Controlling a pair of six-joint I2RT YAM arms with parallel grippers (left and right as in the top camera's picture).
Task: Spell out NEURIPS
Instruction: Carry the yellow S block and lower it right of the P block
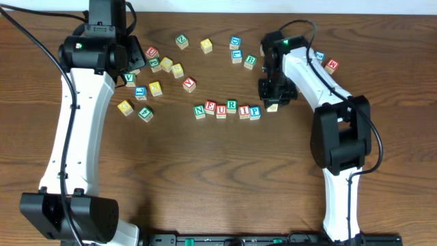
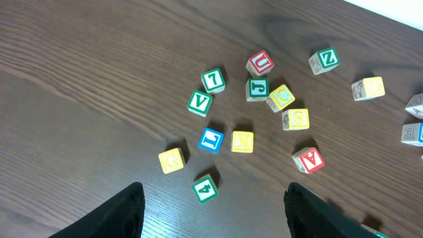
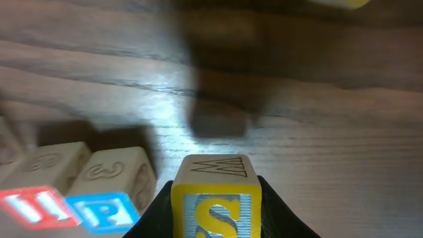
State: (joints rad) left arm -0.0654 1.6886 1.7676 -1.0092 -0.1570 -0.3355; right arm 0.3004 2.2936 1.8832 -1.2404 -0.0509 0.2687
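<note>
Six light-wood cubes stand in a slightly wavy row [image 1: 227,109] near the table's centre, reading N, E, U, R, I, P from the 9 o'clock end to the 3 o'clock end in green, red and blue letters. In the right wrist view the red I cube [image 3: 39,195] and the blue P cube [image 3: 112,192] stand side by side. The seventh, the S cube [image 1: 272,107], sits just off the row's 3 o'clock end, near the P cube but apart from it. Its near face has a yellow border around a yellow S on grey-blue, and its pale top bears an outlined W. Whether it rests on the table [image 1: 205,178] or hangs just above cannot be told. The right claw [image 3: 215,221] is closed on the S cube, its dark fingers [image 3: 153,218] pressing the two side faces. The right arm [image 1: 328,116] rises from the 5 o'clock edge, bends at a dark elbow and reaches toward 10 o'clock, wrist pointing down over the cube. The left claw [image 2: 213,198] stands wide apart and holds nothing. It hovers over the loose cubes [image 1: 160,68] scattered at 10 o'clock. The left arm [image 1: 78,116] runs up from the 7 o'clock corner toward 12. More loose cubes lie near 12 to 1 o'clock [image 1: 239,53].
</note>
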